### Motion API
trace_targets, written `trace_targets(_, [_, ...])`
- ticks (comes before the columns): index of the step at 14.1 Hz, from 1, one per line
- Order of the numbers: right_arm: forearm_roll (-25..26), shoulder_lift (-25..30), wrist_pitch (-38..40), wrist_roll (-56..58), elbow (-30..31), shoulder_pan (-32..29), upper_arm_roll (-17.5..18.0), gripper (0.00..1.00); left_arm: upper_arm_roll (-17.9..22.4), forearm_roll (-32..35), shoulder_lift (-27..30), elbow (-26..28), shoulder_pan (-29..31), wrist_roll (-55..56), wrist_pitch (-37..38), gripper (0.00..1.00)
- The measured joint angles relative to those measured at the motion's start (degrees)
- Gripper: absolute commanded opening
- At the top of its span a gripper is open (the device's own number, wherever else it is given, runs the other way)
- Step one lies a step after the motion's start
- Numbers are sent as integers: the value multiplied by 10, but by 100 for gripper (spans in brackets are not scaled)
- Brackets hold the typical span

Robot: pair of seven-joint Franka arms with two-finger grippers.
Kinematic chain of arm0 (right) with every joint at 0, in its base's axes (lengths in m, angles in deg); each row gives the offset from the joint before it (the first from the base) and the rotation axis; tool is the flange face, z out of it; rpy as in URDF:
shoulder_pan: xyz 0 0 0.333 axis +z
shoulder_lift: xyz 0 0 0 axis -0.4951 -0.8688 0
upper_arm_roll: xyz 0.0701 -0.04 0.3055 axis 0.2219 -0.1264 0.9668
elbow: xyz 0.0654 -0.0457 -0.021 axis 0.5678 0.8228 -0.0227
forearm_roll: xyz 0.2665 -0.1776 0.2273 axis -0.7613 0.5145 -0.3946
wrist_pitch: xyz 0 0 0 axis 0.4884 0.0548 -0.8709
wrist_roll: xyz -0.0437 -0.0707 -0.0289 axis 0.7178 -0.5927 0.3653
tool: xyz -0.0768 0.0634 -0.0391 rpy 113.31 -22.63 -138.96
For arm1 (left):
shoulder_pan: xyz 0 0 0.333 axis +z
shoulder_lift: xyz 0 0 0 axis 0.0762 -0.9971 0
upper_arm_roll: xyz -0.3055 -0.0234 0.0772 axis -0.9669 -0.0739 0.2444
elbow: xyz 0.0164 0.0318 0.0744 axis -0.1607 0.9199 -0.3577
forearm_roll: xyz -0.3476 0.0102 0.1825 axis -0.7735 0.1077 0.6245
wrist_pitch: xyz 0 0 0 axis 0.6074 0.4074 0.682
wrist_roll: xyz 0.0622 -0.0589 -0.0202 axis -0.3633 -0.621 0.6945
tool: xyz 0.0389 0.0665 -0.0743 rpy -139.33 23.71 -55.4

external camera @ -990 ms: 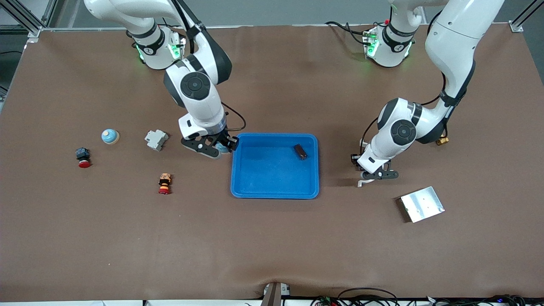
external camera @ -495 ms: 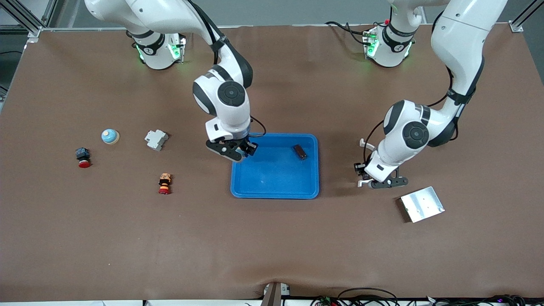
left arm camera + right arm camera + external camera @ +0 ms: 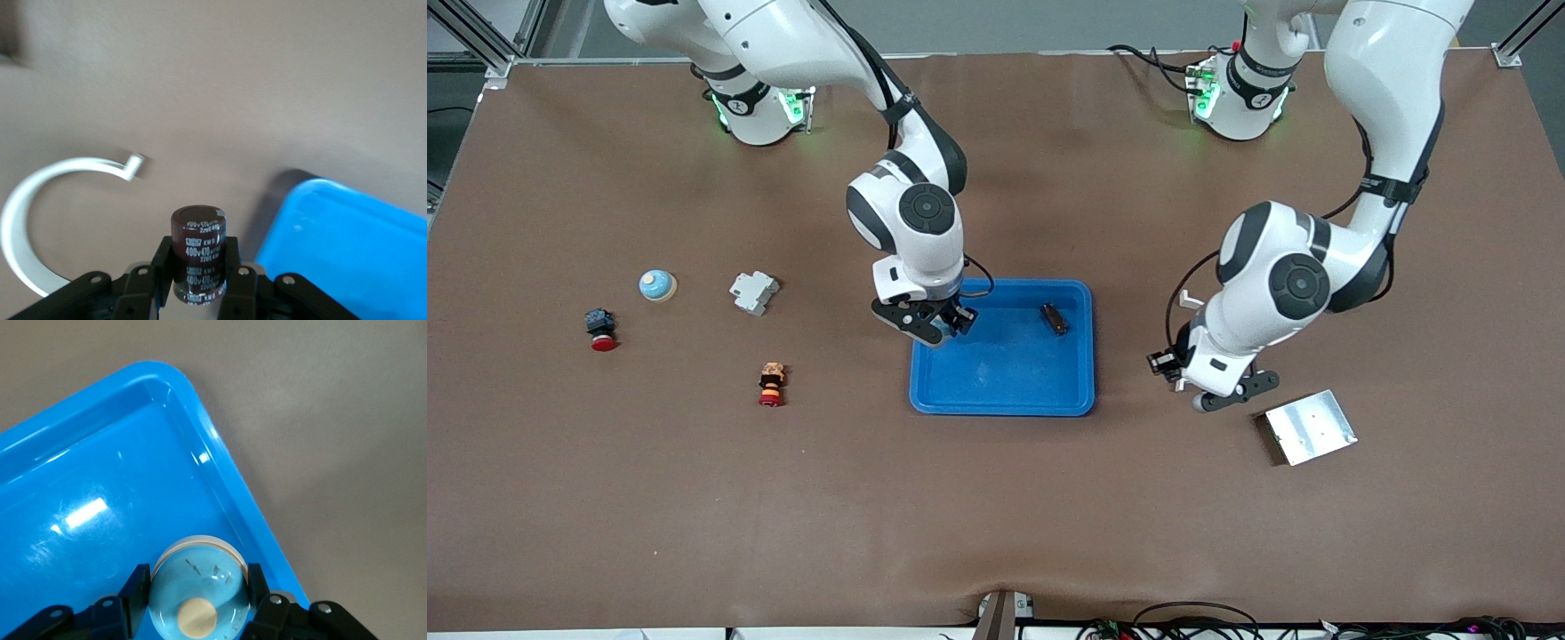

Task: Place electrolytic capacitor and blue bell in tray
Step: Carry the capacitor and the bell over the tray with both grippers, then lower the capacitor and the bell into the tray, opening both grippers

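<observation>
1. I see the blue bell (image 3: 199, 590) pinched between the fingers of the right gripper (image 3: 937, 325), hanging over the corner of the tray (image 3: 1003, 391) toward the right arm's end; from the front the wrist hides nearly all of it.
2. The electrolytic capacitor (image 3: 197, 248), dark brown with white print, is clamped upright in the left gripper (image 3: 1199, 388). I find it only in the left wrist view; the front view hides it under the wrist.
3. That gripper hangs over bare table between the tray and the silver plate (image 3: 1310, 427).
4. A small dark block (image 3: 1054, 317) lies in the tray; I cannot make out what it is.
5. Toward the right arm's end I see a second blue bell (image 3: 657, 285), a grey part (image 3: 753, 292) and two red-capped buttons (image 3: 601, 330) (image 3: 771, 384).
</observation>
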Motion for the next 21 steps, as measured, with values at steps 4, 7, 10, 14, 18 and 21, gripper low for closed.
trace_targets(4, [0,-12,-6,-9,-1,8,0,0,0,-1,-33,-49,-46,134,1,0])
trace_targets(7, [0,-18,-11,-11,-1,9,0,0,1,-1,-80,-83,-85,236,1,0])
trace_targets(10, [0,-26,-22,-24,-1,10,0,0,4,-1,-123,-111,-109,305,0,2])
trace_targets(14, [0,-39,-31,-39,-2,16,0,0,30,-1,-155,-129,-142,346,-1,2])
trace_targets(18, [0,-47,-37,-52,-4,23,0,0,54,-1,-183,-144,-174,382,-16,5])
trace_targets(21, [0,-52,-37,-57,-11,25,0,0,54,-1,-198,-150,-177,387,-22,6])
